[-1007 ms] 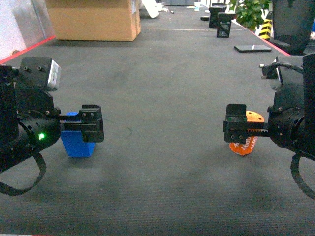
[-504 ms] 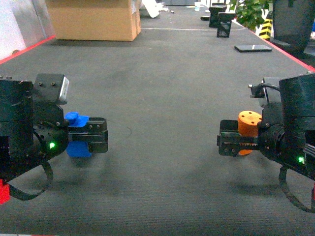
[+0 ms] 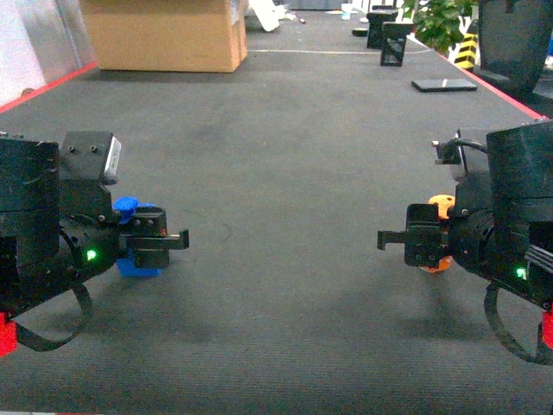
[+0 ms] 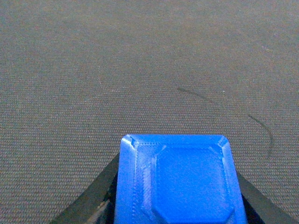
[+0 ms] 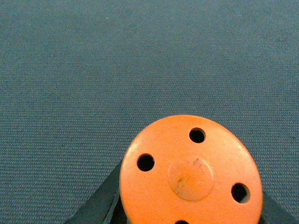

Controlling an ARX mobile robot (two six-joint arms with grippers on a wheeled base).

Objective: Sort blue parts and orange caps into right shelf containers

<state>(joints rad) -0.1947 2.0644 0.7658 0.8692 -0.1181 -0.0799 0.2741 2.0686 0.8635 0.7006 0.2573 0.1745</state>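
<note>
My left gripper [image 3: 175, 236] is shut on a blue part [image 3: 130, 212] and holds it where it stands on the dark mat. In the left wrist view the blue part [image 4: 180, 179] is a square block with bevelled corners, and a black finger [image 4: 93, 200] shows on either side of it. My right gripper [image 3: 387, 238] is shut on an orange cap [image 3: 441, 206]. Seen from the right wrist, the orange cap [image 5: 191, 170] is a round disc with small holes, wedged between dark fingers [image 5: 100, 198]. The right shelf containers are out of view.
A cardboard box [image 3: 164, 35] stands at the far left. Small black stands [image 3: 396, 41], a flat black slab [image 3: 443, 85] and a green plant [image 3: 442, 22] lie at the far right. Red tape [image 3: 47, 89] lines the mat's edges.
Both arms have moved down a little to their pieces on the mat. The fingers have closed in, and the cap is mostly hidden behind them.
</note>
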